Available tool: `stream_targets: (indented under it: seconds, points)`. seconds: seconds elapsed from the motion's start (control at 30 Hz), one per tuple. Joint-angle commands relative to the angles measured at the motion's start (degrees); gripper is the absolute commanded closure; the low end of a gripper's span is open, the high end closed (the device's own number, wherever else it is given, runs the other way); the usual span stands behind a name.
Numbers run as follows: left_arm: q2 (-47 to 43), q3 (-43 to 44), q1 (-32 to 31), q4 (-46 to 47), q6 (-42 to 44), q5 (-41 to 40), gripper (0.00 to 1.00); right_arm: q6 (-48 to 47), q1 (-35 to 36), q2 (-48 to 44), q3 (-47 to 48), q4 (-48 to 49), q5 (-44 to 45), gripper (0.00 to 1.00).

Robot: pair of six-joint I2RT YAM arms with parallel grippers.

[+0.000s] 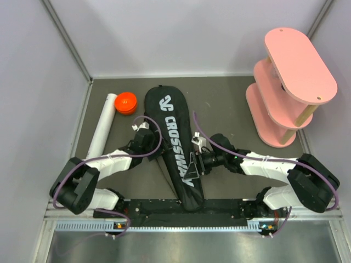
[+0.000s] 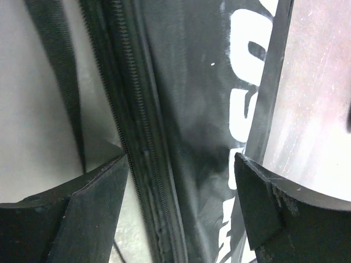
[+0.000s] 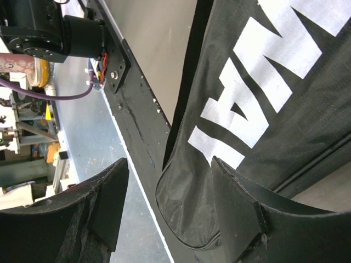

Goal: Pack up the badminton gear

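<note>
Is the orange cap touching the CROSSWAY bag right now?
Apart. The top external view shows a strip of bare table between the orange cap and the left edge of the CROSSWAY bag.

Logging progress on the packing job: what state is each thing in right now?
CROSSWAY bag: lying flat, zip looks closed where visible.
white tube: on its side, uncapped.
orange cap: off, beside the tube's far end.
left gripper: open, over the bag's zip edge.
right gripper: open, above the bag's lettering near its narrow end.
pink shelf: upright.
</note>
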Motion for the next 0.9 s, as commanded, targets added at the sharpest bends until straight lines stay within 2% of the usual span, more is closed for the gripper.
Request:
stream_targets:
  seconds: [0.0,0.13,0.23,0.27,0.4,0.5,0.67,0.83,0.87]
  points:
    - [5.5,4.6,-4.1,-6.7,-2.9,-9.9,0.17,-2.9,-0.1,-0.9,3.6,-1.6,2.7,0.39]
    - [10.2,5.2,-7.0,-5.0,-7.1,-12.1,0.25,-3.7,-0.1,-0.8,4.6,-1.9,3.4,0.38]
    - [12.5,5.2,-7.2,-3.7,-6.9,-13.6,0.59,-4.5,-0.1,0.2,5.6,-2.2,3.5,0.38]
    - [12.4,5.6,-7.5,-3.8,-6.3,-15.5,0.79,-4.5,-0.1,0.8,5.9,-2.1,3.6,0.38]
    - [9.2,7.4,-8.5,-4.0,0.8,-17.7,0.99,-2.6,-0.4,0.9,6.5,-1.6,6.6,0.38]
    - [5.6,11.1,-10.2,-8.9,7.2,-19.8,1.0,0.8,-2.3,-0.2,6.1,-0.8,8.6,0.34]
    - [1.0,19.4,-11.4,-16.9,20.2,-18.2,1.0,5.5,-9.8,-2.0,4.4,4.6,4.9,0.26]
    - [0.4,25.3,-12.1,-24.5,30.2,-16.8,1.0,7.4,-15.8,-1.0,8.8,0.1,5.1,0.23]
    - [0.0,25.6,-12.8,-24.6,33.5,-16.8,1.0,7.8,-16.9,-0.4,10.3,-4.1,7.6,0.23]
